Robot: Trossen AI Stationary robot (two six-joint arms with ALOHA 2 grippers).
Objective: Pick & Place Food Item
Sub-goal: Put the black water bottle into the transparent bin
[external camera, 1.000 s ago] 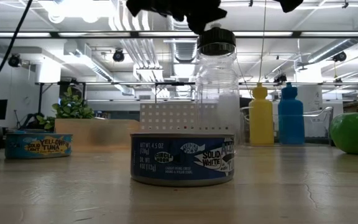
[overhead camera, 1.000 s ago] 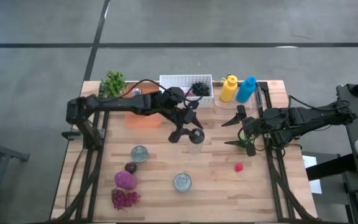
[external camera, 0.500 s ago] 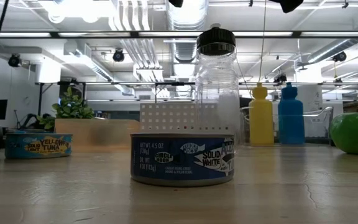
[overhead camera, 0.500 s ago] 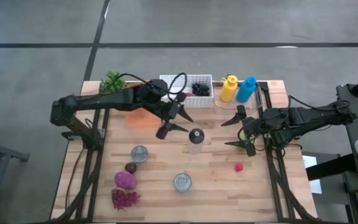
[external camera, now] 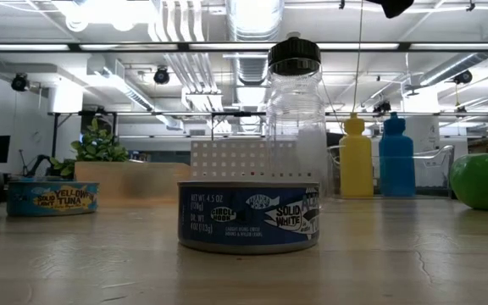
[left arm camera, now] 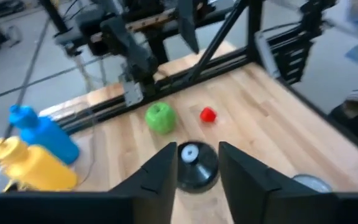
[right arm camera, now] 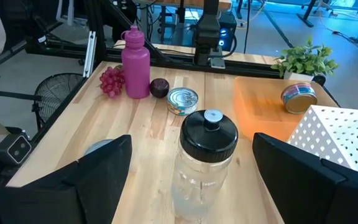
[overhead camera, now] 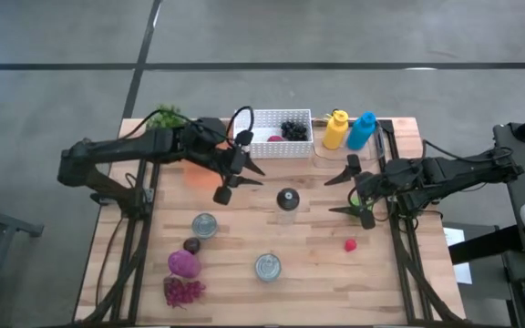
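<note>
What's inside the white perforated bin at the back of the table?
The white bin holds a dark bunch, maybe grapes, and something red. Its wall hides the rest.

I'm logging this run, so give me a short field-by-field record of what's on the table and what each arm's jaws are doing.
clear jar: upright mid-table, black lid on, free of both arms
left gripper: above the table left of the jar, jaws open, empty
right gripper: beside the green apple, jaws wide, empty
red item: near the right edge
tuna cans: three, one front of the jar, one to its left, one on the orange board
white bin: at the back
</note>
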